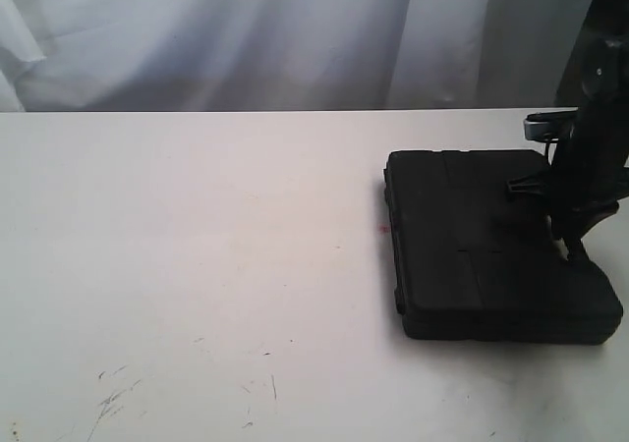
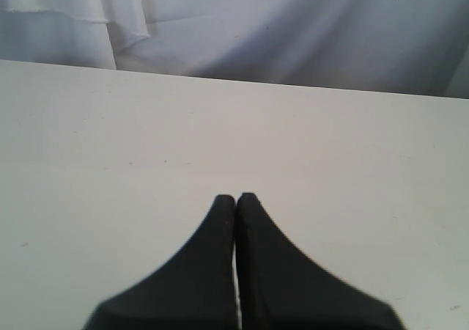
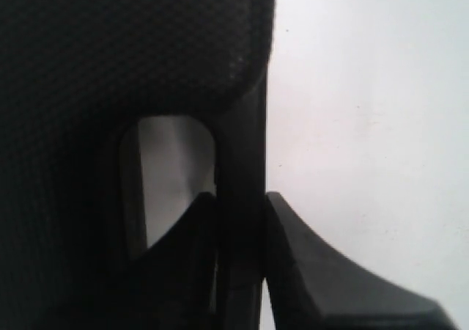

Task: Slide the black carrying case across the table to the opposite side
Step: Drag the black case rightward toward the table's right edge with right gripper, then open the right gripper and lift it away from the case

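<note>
The black carrying case lies flat on the white table at the right side of the exterior view. My right gripper stands over the case's right edge. In the right wrist view the case fills most of the picture, and my right gripper is shut on the case's handle bar, one finger inside the handle opening and one outside. My left gripper is shut with nothing between its fingers, over bare tabletop; it does not show in the exterior view.
A small red spot marks the table just left of the case. Dark scuffs and scratches lie near the front left. A white curtain hangs behind the table's far edge.
</note>
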### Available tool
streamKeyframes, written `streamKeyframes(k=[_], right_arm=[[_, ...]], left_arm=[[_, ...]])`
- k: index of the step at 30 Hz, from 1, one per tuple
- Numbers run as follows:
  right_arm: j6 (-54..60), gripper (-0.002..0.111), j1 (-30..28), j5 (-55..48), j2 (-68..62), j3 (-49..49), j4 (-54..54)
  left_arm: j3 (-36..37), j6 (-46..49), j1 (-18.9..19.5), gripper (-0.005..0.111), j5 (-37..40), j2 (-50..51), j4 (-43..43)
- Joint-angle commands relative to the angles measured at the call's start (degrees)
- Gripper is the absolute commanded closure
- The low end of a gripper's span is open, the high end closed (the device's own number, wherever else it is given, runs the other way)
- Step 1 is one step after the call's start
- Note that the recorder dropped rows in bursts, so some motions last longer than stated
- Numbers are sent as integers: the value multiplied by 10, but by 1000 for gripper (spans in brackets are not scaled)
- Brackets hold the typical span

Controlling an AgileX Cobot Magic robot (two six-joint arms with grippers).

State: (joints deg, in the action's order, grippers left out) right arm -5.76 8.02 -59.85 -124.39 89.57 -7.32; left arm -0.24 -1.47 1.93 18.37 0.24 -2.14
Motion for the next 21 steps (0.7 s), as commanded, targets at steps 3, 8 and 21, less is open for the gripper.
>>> streamKeyframes(k=[3, 8, 21], right_arm=[[9, 61, -3, 2, 18, 0, 8], [-1, 59, -4, 2, 47, 0, 7], [-9, 108, 1, 5, 223, -7, 98]], left_arm=[[2, 1, 1, 107, -4, -2, -3], [2, 1, 1, 107, -4, -2, -3], [2, 1, 1, 107, -4, -2, -3]])
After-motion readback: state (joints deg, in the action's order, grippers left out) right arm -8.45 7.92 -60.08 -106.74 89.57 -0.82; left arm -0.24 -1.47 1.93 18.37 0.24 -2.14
